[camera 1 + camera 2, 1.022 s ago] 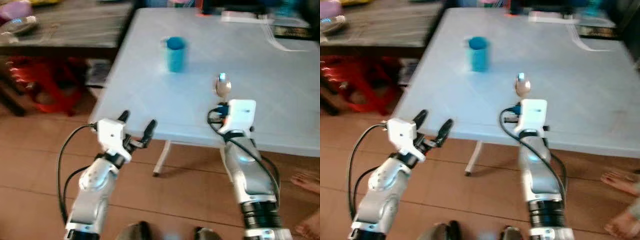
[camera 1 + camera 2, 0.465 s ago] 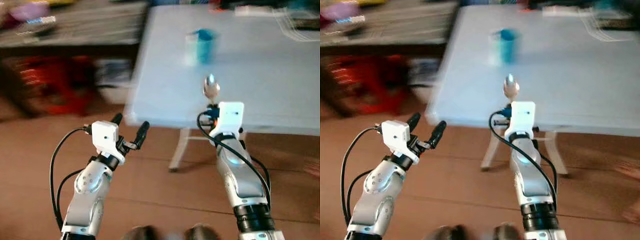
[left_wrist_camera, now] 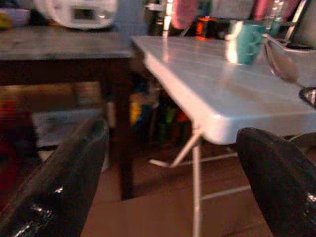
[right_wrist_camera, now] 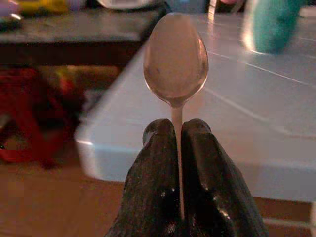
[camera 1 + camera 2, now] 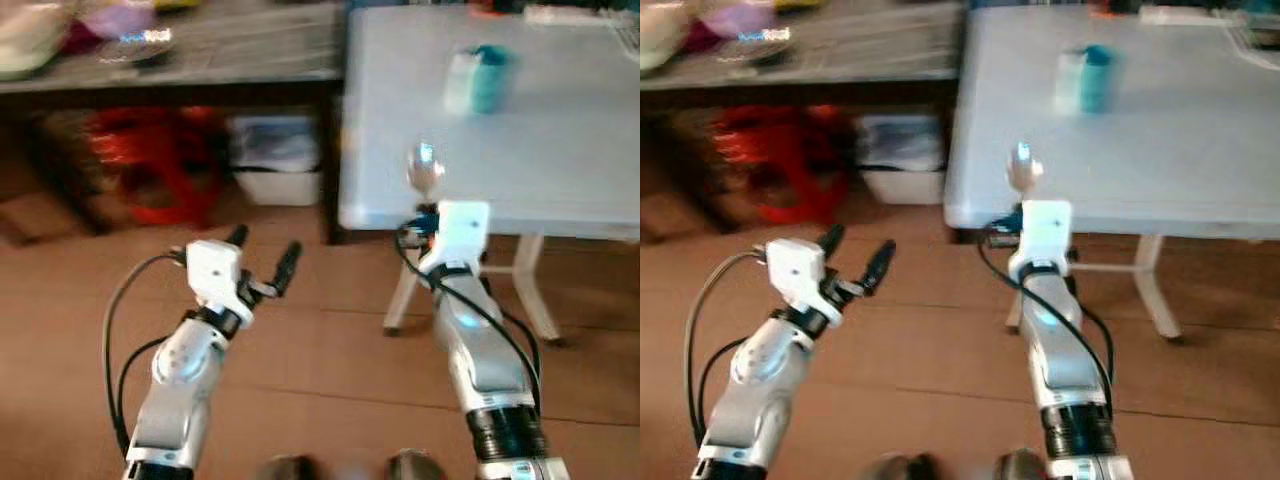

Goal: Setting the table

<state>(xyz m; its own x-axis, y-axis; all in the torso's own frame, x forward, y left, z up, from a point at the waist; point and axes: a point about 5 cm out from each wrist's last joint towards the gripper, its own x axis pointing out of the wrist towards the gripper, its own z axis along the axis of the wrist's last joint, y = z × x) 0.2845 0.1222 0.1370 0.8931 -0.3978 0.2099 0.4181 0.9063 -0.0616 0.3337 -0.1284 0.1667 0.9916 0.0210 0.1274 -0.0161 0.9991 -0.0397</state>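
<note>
The spoon (image 4: pixel 175 59) is held about level with its bowl forward, its thin handle clamped between the two black fingers (image 4: pixel 157 163) of the right end effector (image 4: pixel 177 136). In the head views its bowl (image 5: pixel 424 172) sits just at the near corner of the white table (image 5: pixel 560 150).

Compared with a second ago the whole picture has slid: the table, then straight ahead at 12 o'clock, now lies toward 1 to 2 o'clock, and the dark wooden table (image 5: pixel 200 55) with the red stool (image 5: pixel 150 165) beneath it has come in at 10 to 11 o'clock. That reads as the robot turning or stepping to its left, not as the things moving; both arms hold the same pose against the body.

The blue cup (image 5: pixel 487 78) stands on the white table at about 1 o'clock from the spoon, well apart from it. The left end effector (image 5: pixel 262 262) is spread and empty, over the brown tiled floor (image 5: pixel 330 370).

For the task, the spoon is not yet laid down, and the blurred view suggests the robot is repositioning first.
</note>
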